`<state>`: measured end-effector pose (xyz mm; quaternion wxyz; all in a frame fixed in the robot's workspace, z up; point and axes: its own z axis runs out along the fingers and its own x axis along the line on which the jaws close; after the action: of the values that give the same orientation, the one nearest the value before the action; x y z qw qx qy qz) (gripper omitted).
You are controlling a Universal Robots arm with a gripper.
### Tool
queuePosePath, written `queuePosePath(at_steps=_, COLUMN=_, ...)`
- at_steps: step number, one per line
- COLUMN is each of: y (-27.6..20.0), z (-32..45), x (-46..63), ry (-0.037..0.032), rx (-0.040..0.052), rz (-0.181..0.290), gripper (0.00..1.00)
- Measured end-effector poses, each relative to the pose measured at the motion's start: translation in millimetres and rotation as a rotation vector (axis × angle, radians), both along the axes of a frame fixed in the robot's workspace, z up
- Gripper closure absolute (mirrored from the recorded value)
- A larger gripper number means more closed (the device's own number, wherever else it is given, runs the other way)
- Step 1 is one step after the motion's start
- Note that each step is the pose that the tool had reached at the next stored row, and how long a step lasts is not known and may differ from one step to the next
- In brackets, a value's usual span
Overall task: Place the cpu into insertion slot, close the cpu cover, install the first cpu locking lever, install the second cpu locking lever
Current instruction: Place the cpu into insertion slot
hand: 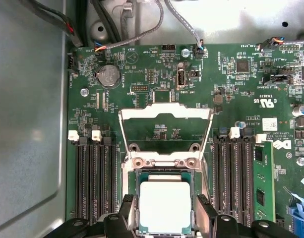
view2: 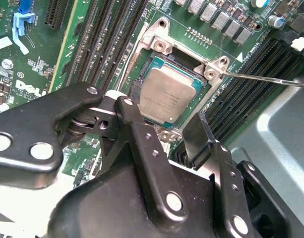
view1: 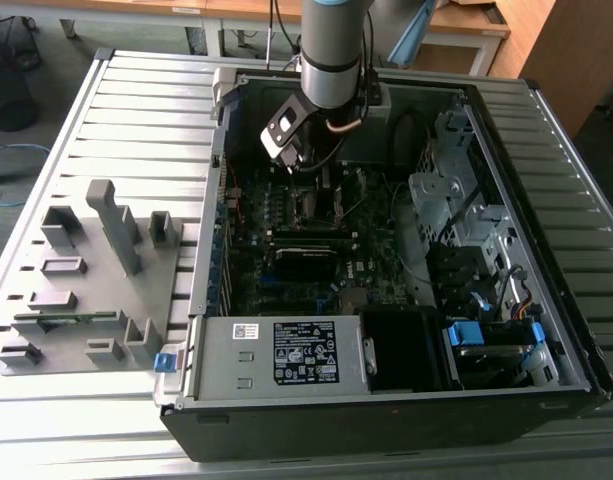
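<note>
Silver-grey cpu [hand: 165,206] lies flat in the insertion slot [hand: 138,198]; silvery cpu cover [hand: 164,111] is swung open.

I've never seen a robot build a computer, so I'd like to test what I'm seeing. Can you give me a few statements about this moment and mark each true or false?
1. The cpu lies in its socket on the green motherboard. True.
2. The cpu cover is shut over the chip. False: it stands open, tilted back from the socket, and the chip's metal top is bare.
3. The gripper straddles the cpu, jaws apart. True.
4. The computer case stands upright with its side panel on. False: it lies on its side on the slatted table, open, with its insides in plain sight.
</note>
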<state>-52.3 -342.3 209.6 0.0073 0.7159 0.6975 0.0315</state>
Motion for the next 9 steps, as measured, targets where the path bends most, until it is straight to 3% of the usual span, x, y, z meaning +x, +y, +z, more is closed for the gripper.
queuePosePath(at_steps=2, y=0.0, z=0.2, x=0.0, ry=0.0000, rx=0.0000, rz=0.000, gripper=0.39)
queuePosePath(at_steps=3, y=0.0, z=0.3, x=0.0, ry=0.0000, rx=-0.0001, rz=0.000, gripper=0.47)
queuePosePath(at_steps=5, y=0.0, z=0.4, x=0.0, ry=0.0000, rx=0.0000, rz=0.000, gripper=0.47)
queuePosePath(at_steps=9, y=0.0, z=0.7, x=0.0, ry=0.0000, rx=0.0000, rz=0.000, gripper=0.65)
